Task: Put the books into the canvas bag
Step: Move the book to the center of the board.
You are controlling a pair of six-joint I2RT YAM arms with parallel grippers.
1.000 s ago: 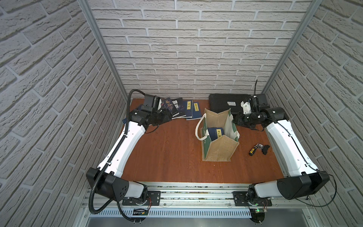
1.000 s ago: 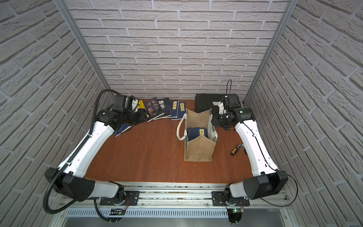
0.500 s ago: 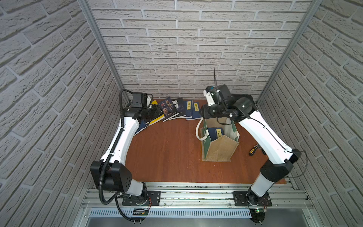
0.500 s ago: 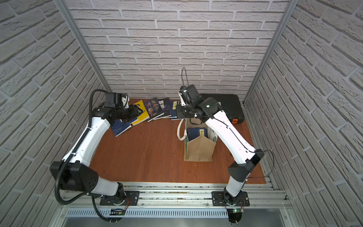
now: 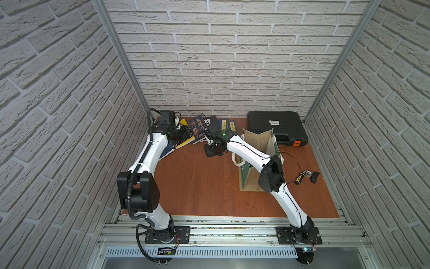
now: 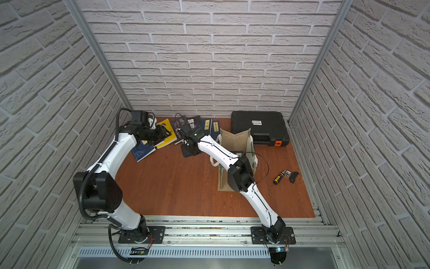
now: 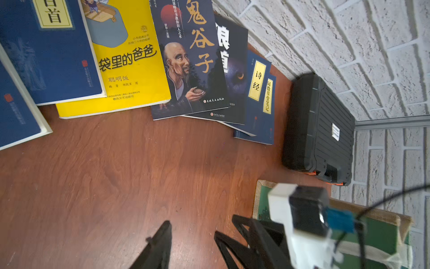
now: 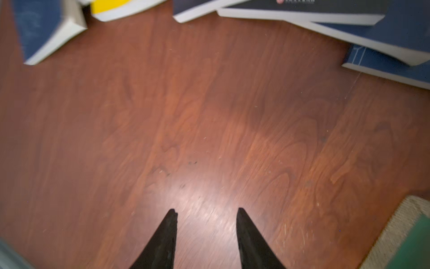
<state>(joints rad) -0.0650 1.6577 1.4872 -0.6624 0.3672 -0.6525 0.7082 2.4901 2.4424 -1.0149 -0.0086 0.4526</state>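
Hovering our right gripper [image 8: 207, 210], jaws parted and empty, just short of the books [image 5: 200, 127] fanned along the far edge left of the canvas bag [image 5: 256, 139], we are favouring a low, square pinch on one exposed edge, our left gripper [image 6: 167, 135] likewise parted, empty.

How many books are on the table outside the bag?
7 along the back wall, left to right: two navy, yellow, gold-lettered, black, two more navy. Others may hide.

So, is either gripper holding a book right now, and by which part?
Nothing is held. The left gripper and the right gripper are both open, with only bare table showing in each gap.
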